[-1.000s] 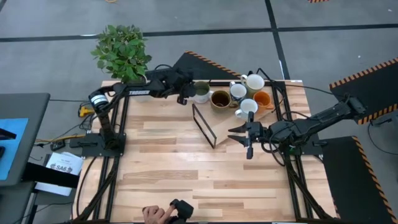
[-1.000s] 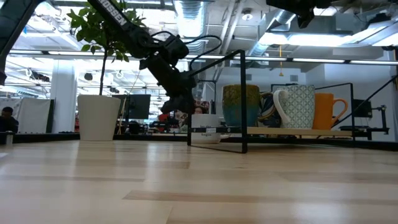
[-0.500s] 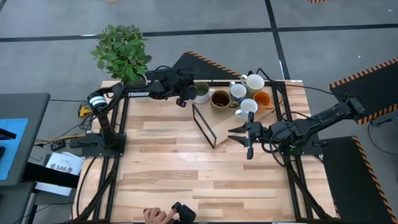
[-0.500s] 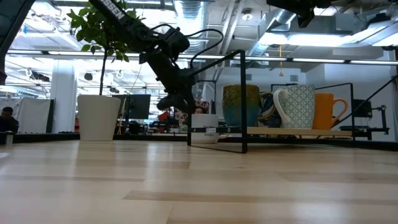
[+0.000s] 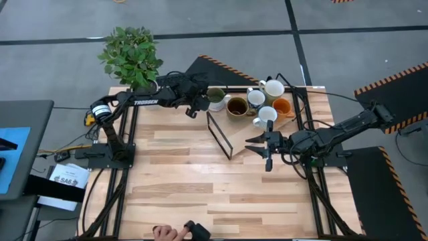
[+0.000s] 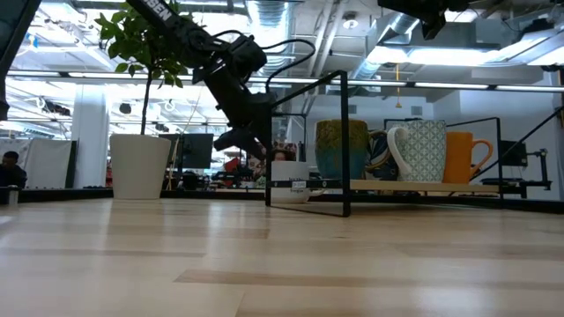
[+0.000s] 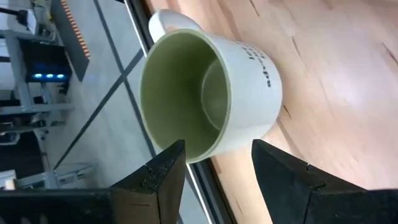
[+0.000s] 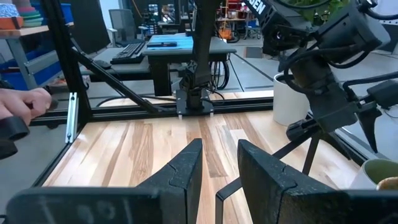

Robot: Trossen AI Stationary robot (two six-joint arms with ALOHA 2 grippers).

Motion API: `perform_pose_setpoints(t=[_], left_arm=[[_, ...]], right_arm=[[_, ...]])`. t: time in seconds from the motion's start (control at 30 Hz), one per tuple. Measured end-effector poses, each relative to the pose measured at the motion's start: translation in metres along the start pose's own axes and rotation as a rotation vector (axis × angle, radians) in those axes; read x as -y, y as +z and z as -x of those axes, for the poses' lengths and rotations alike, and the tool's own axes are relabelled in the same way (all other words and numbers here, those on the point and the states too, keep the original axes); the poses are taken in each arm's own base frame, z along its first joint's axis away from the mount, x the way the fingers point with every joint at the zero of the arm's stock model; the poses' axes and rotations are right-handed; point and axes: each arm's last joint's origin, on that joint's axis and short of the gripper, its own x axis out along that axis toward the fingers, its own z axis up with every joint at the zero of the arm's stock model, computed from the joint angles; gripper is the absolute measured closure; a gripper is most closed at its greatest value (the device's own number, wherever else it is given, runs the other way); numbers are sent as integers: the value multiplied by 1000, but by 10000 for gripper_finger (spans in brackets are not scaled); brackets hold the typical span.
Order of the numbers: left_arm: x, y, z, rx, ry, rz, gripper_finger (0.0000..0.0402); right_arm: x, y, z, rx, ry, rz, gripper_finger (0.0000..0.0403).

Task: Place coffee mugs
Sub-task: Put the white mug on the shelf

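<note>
Left gripper (image 5: 192,109): upper centre of the overhead picture, just left of the green-lined mug (image 5: 216,98); fingers apart, holding nothing.
Left wrist camera: the green-lined mug (image 7: 208,98) stands upright at the table's back edge, beyond the spread fingertips (image 7: 165,163) — dark lettering on its side appears only here.
Mugs: five more cluster right of it on a wooden board (image 5: 289,119) — brown mug (image 5: 237,106), orange mug (image 5: 282,106), three pale ones.
Table-level picture: orange mug (image 6: 464,156) and patterned mug (image 6: 421,151) stand upright behind a black wire frame (image 6: 343,145).
Right gripper (image 5: 268,151): centre-right overhead, fingers spread, empty.
Right wrist camera: a person's hand (image 8: 23,104) at the left edge.
</note>
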Motion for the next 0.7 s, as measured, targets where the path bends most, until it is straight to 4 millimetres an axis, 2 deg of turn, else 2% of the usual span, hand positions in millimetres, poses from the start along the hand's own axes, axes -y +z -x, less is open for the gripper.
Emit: perform_pose_setpoints(t=[0.2, 0.27, 0.53, 0.7], left_arm=[[-4, -8, -2, 24, -8, 83, 230], [-2, -10, -8, 38, -19, 93, 230], [11, -10, -33, -4, -26, 6, 230], [8, -8, -34, 29, 16, 17, 230]], right_arm=[[0, 0, 0, 1, 0, -1, 275], [0, 0, 0, 2, 0, -1, 275], [0, 0, 0, 0, 0, -1, 275], [0, 0, 0, 0, 0, 0, 275]])
